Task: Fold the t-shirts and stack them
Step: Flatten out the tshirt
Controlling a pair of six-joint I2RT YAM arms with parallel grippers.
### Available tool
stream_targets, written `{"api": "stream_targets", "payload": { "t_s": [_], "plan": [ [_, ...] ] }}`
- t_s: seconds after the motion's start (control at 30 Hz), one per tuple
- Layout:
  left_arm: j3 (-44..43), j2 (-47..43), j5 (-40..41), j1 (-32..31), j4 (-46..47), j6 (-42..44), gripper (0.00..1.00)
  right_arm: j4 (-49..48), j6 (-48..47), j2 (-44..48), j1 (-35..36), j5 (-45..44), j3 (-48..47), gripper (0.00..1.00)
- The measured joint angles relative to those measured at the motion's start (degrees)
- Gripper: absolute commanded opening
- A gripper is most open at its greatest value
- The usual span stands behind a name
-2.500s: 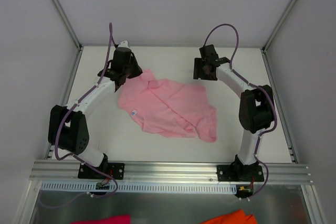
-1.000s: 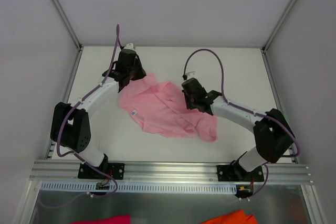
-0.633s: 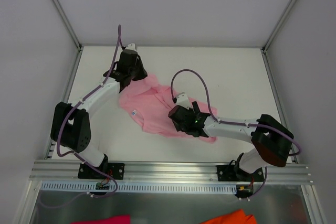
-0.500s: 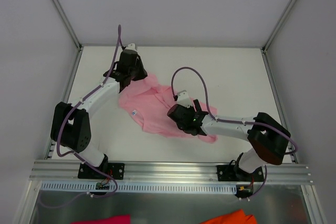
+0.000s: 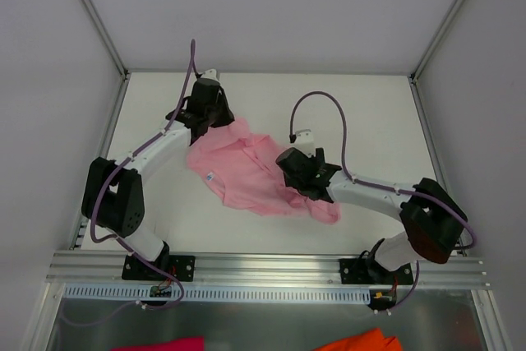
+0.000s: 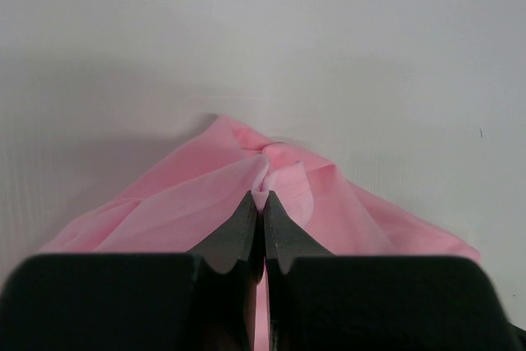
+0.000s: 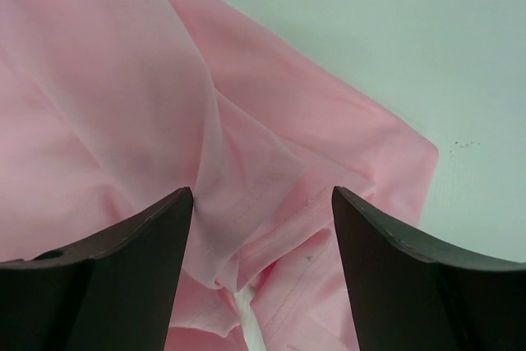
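A light pink t-shirt (image 5: 246, 172) lies crumpled on the white table (image 5: 378, 113), with a small white label (image 5: 210, 177) at its left edge. My left gripper (image 5: 217, 123) is at the shirt's far left corner. In the left wrist view the gripper (image 6: 264, 200) is shut on a pinched fold of the t-shirt (image 6: 345, 207). My right gripper (image 5: 296, 172) hovers low over the shirt's right half. The right wrist view shows this gripper (image 7: 261, 196) open, with wrinkled t-shirt cloth and a hem (image 7: 123, 88) beneath it and nothing held.
An aluminium rail (image 5: 263, 267) runs along the near edge, where both arm bases are bolted. Below it lie a magenta cloth scrap (image 5: 168, 344) and an orange cloth scrap (image 5: 362, 340). White walls enclose the table on three sides.
My right arm swung in from the far right over the shirt, its gripper stayed open, and it then drew back slightly to the right. My left gripper kept its pinch and shifted slightly right.
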State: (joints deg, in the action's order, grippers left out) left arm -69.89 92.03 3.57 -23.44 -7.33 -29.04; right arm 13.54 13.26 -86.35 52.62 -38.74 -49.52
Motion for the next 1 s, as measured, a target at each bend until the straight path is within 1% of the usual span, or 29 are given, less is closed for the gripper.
{"api": "stream_targets", "payload": {
  "t_s": [0.13,0.27,0.5,0.73,0.9,1.0],
  "plan": [
    [-0.20,0.72,0.00,-0.63,-0.07,0.07,0.00,-1.05,1.16,6.47,-1.49,3.78,1.31,0.73],
    [-0.26,0.76,0.02,-0.96,-0.09,0.13,0.00,-0.98,1.70,10.86,-1.60,3.98,1.33,0.72],
    [-0.28,0.76,0.02,-0.98,-0.11,0.15,0.00,4.11,4.90,9.81,-3.52,0.92,1.29,0.71],
    [-0.44,1.07,0.04,-1.01,-0.11,0.17,0.00,9.09,8.92,9.31,-3.58,-2.21,2.60,0.69],
    [-0.70,1.40,0.02,-1.01,-0.13,0.20,0.00,13.44,12.94,12.68,-3.08,-4.11,5.86,0.68],
    [-0.87,1.57,0.02,-1.03,-0.13,0.20,0.00,14.21,13.64,14.60,-2.62,-4.39,7.13,0.69]
  ]
}}
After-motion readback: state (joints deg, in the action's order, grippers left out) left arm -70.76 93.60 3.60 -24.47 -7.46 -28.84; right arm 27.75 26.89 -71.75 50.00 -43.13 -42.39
